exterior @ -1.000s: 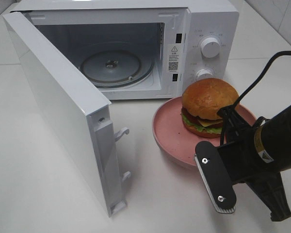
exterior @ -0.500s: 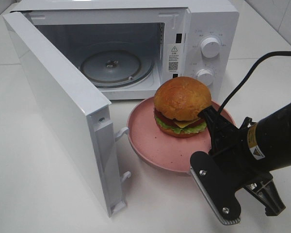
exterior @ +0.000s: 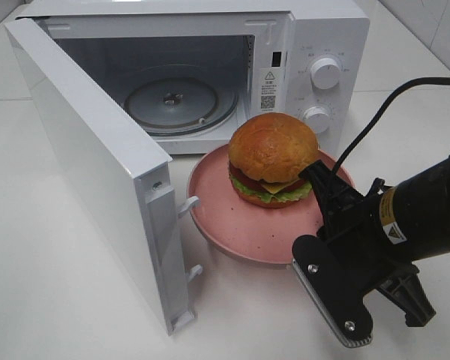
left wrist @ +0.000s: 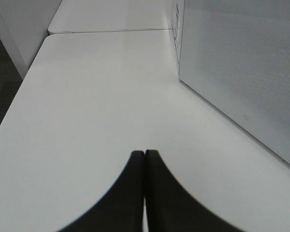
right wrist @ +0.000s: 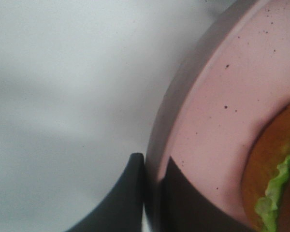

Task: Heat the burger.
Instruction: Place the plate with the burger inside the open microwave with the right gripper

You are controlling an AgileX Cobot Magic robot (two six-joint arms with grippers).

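The burger (exterior: 273,157) sits on the plate (exterior: 232,225), whose rim the claw (exterior: 319,178) grips, with the microwave (exterior: 315,45) behind and its door (exterior: 97,165) far left of the claw.

Bright, even light from above; soft shadows under the pink speckled round plate (exterior: 225,225) and open white microwave door (exterior: 97,172). Faint sheen on the round glossy-bunned burger (exterior: 274,146). Right wrist view blurred.

The burger (exterior: 273,146) has a glossy, smooth bun and crinkled lettuce; the pink plate (exterior: 232,217) has a smooth, speckled, satin glaze; the microwave (exterior: 315,30) shell and door (exterior: 82,165) look like smooth white painted metal, with plastic knobs (exterior: 326,73); the turntable (exterior: 181,101) is clear glass; the table (exterior: 60,300) is smooth matt white; the right gripper (right wrist: 152,162) is matt black plastic with small metal screws; the left gripper (left wrist: 145,153) is matt black too.
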